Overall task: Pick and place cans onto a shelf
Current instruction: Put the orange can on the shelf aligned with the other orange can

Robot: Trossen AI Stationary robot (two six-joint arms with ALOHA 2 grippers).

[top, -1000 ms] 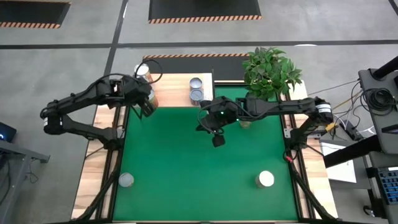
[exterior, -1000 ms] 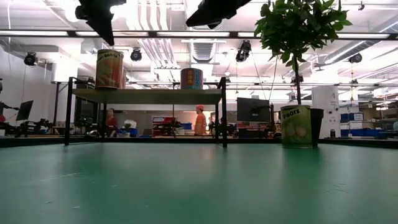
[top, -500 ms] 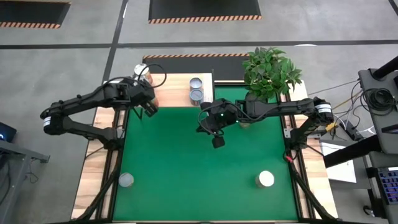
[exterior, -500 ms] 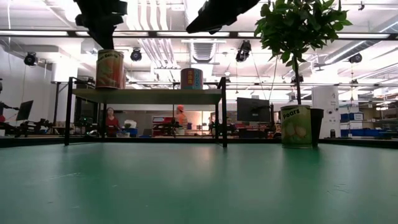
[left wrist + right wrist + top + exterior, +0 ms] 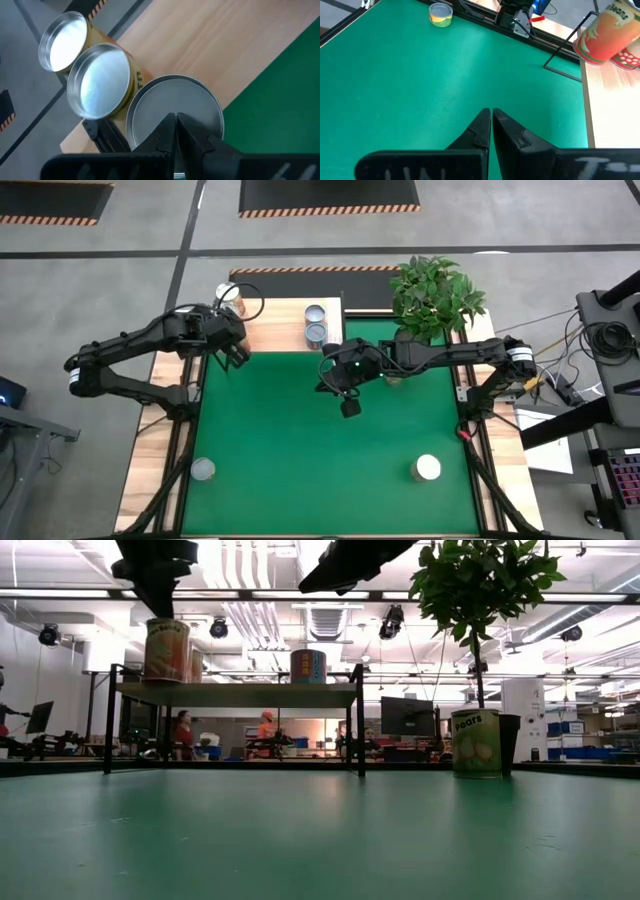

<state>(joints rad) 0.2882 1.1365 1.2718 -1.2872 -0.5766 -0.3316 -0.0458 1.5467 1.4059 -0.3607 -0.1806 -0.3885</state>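
The shelf (image 5: pixel 280 330), a light wood plank on thin black legs, stands at the table's far edge. Three cans crowd its left end: a tan one (image 5: pixel 175 107) right under my shut left gripper (image 5: pixel 175 119), and two behind it (image 5: pixel 99 82) (image 5: pixel 64 39). Two more cans (image 5: pixel 316 322) stand on the plank's right part. Other cans rest upright on the green mat: near left (image 5: pixel 203 469), near right (image 5: pixel 427 468), and one (image 5: pixel 475 742) beside the plant pot. My right gripper (image 5: pixel 350 408) hangs shut over the mat's middle, touching nothing. My left gripper meets the round lid (image 5: pixel 155 100) of the tan can with its shut fingertips, slanting down from above. In the low view the tips (image 5: pixel 160 612) reach the can's top. The can stands upright on the shelf's left end, by its near edge.
A potted plant (image 5: pixel 432 298) stands at the far right, beside the shelf. The green mat (image 5: pixel 300 440) lies open between the two near cans. Wooden side boards (image 5: pixel 150 450) flank the mat. People move in the room behind the table.
My left gripper has sunk a little onto the tan can and shifted toward the table's left. The can has slid a short way left along the shelf, still upright, uncovering another can behind it. My right gripper has kept still.
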